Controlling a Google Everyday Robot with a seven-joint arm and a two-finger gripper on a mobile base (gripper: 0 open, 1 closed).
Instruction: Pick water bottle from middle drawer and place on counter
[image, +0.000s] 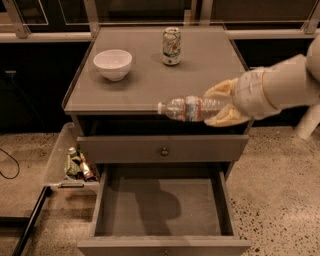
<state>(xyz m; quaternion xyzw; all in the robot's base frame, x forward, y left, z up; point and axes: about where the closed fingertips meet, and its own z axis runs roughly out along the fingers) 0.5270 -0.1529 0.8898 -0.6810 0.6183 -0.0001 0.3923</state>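
Clasping water bottle (192, 108) sideways | claw (220, 105) above counter (150, 85) front edge

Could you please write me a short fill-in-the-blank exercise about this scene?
1. The gripper is at the counter's front edge, shut on the water bottle, whose cap points to the picture's ____.
2. The soda can stands on the counter, right of a white ____.
3. The middle drawer stands ____, not shut.
Missing words: left; bowl; open.
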